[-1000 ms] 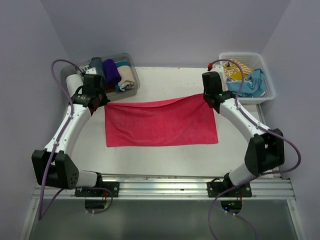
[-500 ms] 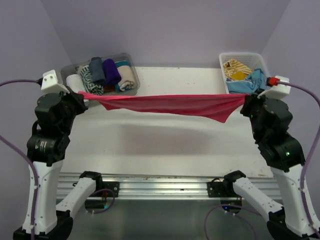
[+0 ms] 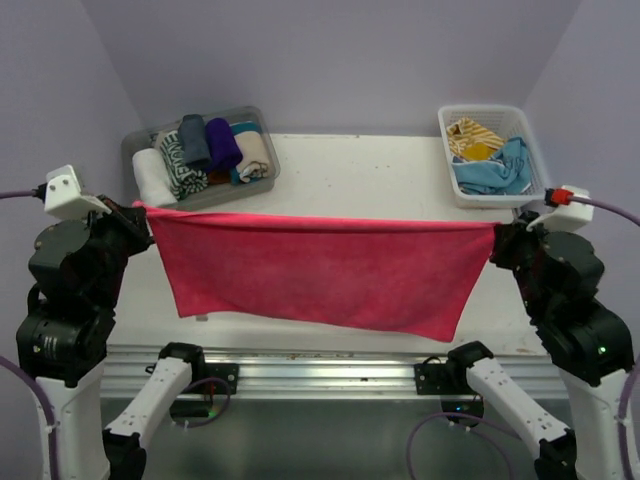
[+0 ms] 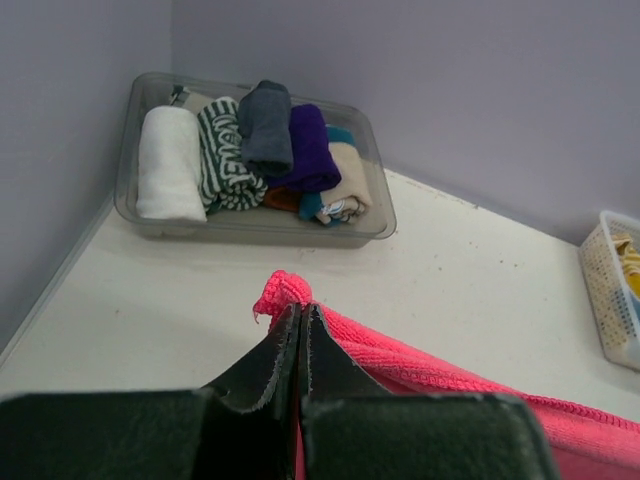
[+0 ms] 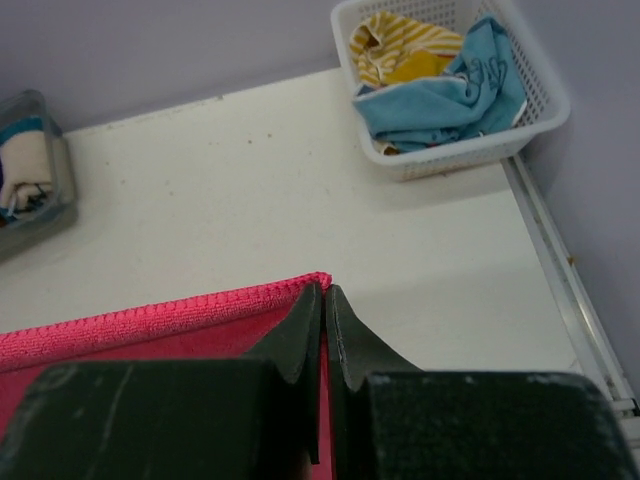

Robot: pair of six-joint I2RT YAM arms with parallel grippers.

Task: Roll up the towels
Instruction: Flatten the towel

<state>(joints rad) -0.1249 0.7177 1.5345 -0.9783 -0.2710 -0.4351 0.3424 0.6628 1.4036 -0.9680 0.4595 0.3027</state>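
Left hand [image 4: 300,312], right hand [image 5: 326,292]: pink towel [image 3: 310,275]

The hot pink towel [image 3: 310,275] is soft, matt cloth (fine nubby weave, stitched hem). The tray [image 4: 250,228] is clear glossy plastic, the basket [image 5: 470,150] white lattice plastic, the table [image 3: 360,175] smooth matt white.

Both arms reared up, spread wide apart.
Left gripper [image 4: 300,312] and right gripper [image 5: 325,292] both clamped tight, each on a top corner of the pink towel [image 3: 310,275].
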